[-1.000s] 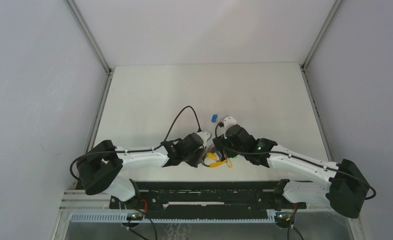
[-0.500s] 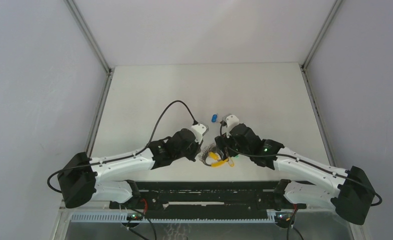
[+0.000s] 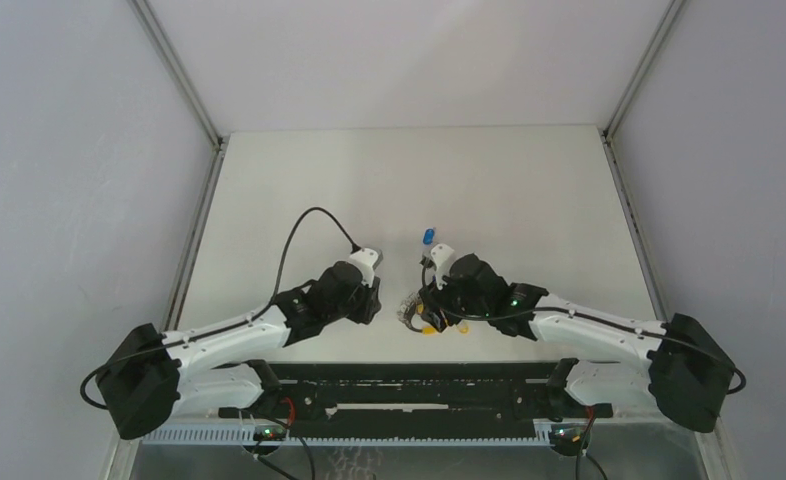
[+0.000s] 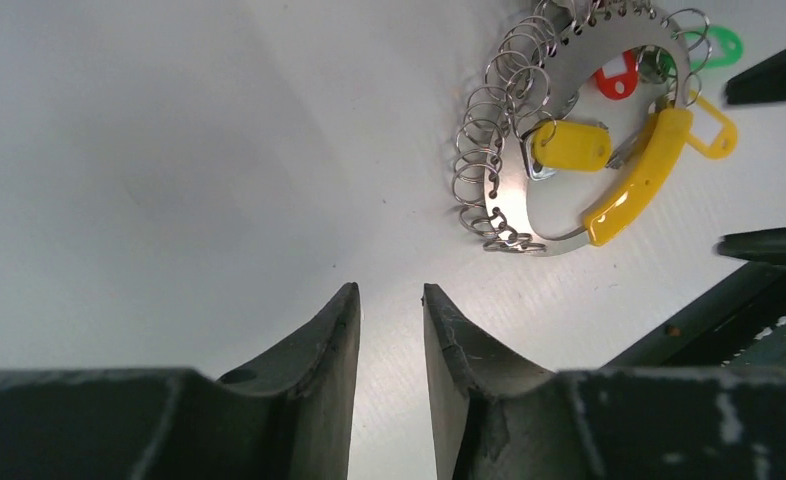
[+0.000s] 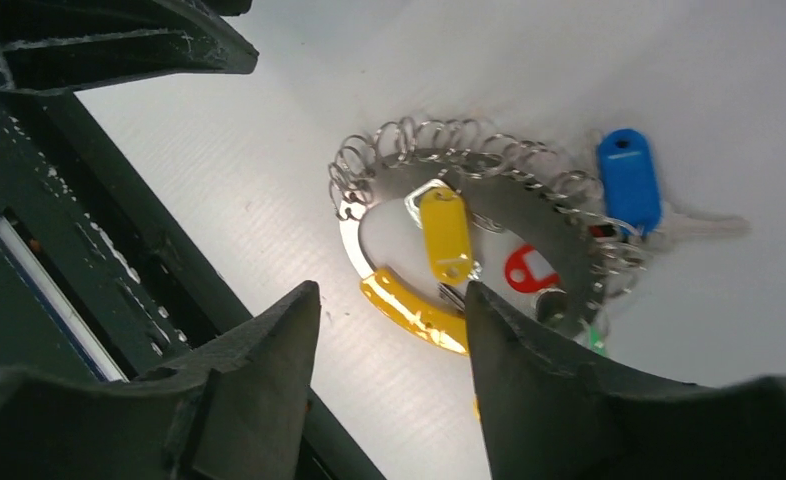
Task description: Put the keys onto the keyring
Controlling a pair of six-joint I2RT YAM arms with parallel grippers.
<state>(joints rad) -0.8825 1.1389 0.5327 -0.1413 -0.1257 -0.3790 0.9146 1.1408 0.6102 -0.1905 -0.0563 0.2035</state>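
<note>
Grey panel walls [image 3: 69, 150] enclose one white matt desk [image 3: 299, 200].

Item one: a single grey crescent-shaped metal keyring [image 4: 504, 195] lies flat near the desk's 6 o'clock edge, between the two claws. It is edged with many small wire loops and closed by one glossy yellow curved section [image 4: 639, 180].

Plastic heads at the ring, counted:
- two yellow key heads [image 4: 569, 145]
- one red key head [image 4: 616, 75]
- one green key head [image 4: 719, 45]

One blue-headed key [image 5: 629, 180] with a bare silver blade lies at the ring's rim. Whether it is threaded cannot be told.

Left claw [image 4: 389, 310] sits at the ring's 9 o'clock, apart from it. Its black fingers are parted by a narrow gap and hold nothing.

Right claw [image 5: 391, 300] is over the ring, its fingers moderately spread either side of the yellow section. It grips nothing visible.
</note>
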